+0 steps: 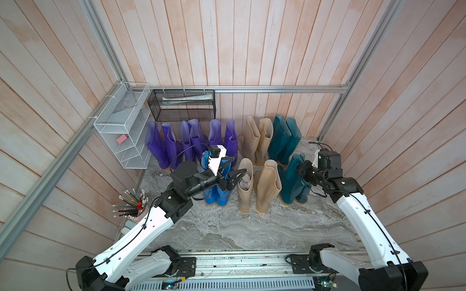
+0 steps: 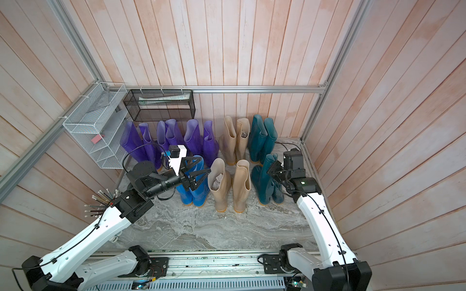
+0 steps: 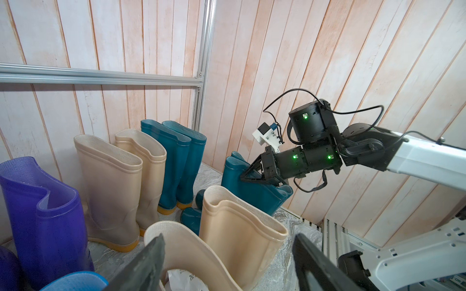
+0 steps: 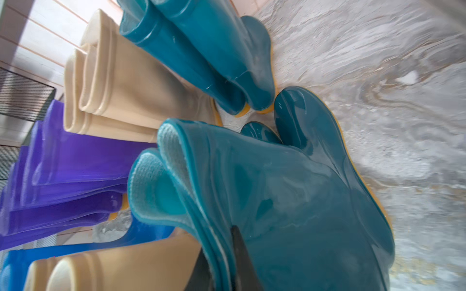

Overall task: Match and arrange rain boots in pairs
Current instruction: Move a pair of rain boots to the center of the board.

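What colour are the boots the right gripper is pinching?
Dark teal boots, best in right wrist view.

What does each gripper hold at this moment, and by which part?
The right gripper is shut on the upper rims of the front dark teal glossy rubber boots. The left gripper is open, holding nothing.

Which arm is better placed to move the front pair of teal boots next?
Right. The right fingers are shut on the squashed tops of the front teal boots. The left fingers stand open beside the front beige boot, with a second beige boot between them and the teal pair.
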`<state>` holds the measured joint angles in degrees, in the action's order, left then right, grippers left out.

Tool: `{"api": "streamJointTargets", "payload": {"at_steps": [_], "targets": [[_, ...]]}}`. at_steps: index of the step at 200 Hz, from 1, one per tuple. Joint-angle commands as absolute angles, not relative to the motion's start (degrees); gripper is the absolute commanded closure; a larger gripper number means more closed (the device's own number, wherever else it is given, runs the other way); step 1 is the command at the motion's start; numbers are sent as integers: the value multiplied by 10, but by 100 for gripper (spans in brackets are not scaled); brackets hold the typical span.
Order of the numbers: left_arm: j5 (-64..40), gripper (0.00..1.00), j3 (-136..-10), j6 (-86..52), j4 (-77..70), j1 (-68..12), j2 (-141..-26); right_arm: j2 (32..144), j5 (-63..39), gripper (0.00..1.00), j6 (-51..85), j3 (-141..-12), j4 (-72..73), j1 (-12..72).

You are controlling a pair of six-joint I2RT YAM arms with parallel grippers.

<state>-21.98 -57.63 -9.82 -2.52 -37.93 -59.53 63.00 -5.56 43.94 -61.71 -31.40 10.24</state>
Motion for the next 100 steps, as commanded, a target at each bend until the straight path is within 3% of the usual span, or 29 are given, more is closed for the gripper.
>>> {"api": "streamJointTargets", "payload": {"at_steps": [1, 100], "targets": [[-209, 18, -575, -87, -24, -381, -585, 631, -85, 100, 467, -658, -227, 117], [-202, 18, -576, -81, -20, -381, -588, 622, -99, 100, 469, -670, -233, 125]]}}
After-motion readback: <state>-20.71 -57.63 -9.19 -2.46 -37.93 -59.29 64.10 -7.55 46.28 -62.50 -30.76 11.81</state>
